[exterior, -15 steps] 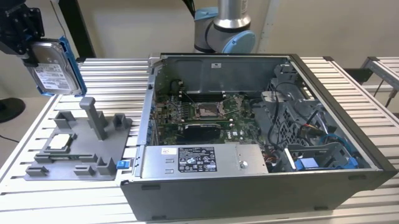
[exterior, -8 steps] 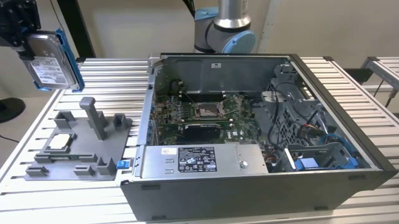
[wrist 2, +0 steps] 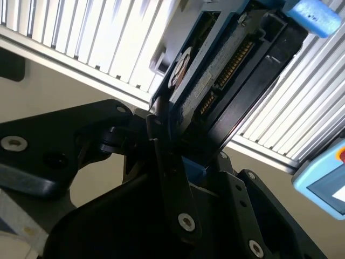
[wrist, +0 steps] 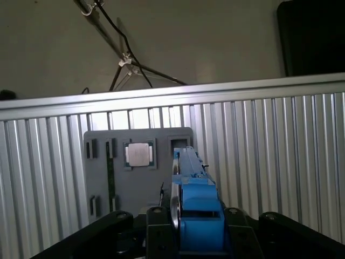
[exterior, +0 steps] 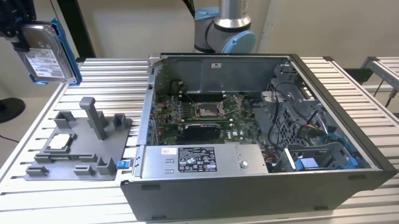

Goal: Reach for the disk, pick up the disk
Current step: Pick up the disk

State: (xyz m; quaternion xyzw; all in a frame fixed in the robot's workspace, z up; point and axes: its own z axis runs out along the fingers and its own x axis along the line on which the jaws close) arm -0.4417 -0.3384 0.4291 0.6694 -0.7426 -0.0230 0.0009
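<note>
**Disk up in the claw, clear of the table**

The gripper (wrist 2: 171, 141) was clenched on the disk (exterior: 45, 55), its black fingers (wrist 2: 172, 181) pinching the drive from either side. The disk hung in the air with its white label facing out and its blue bracket running along the edges. It was well off to the exterior view's left of the open computer case (exterior: 249, 196), higher than the case's top rim, and touched nothing but the claw.

The case lay on its side on the slatted table (exterior: 106, 70) with its cover off, and it was crowded inside:
- A green motherboard (exterior: 187, 116) sat across the middle, with a square processor socket (exterior: 206, 110) in it.
- A labelled grey metal box (exterior: 199, 161) lay along the near wall.
- A tangle of cables (exterior: 293, 116) filled the end at the exterior view's right.
- Blue plastic drive-bay fittings (exterior: 321, 163) sat in the near corner at that same end.

Just beside the case, on the exterior view's left, lay a grey fixture tray (exterior: 93, 154) with upright pegs and shallow pockets. One pocket, on the side far from the case, held a small white-silver chip (exterior: 60, 142) lying flat; another holder held a green memory stick.

In the first wrist view the disk (wrist: 197, 216) stood edge-on between the fingers, with the tray (wrist: 102, 183) and its chip (wrist: 139, 154) beneath it — well apart from it. The arm's base (exterior: 224, 28) rose behind the case's far wall.
</note>
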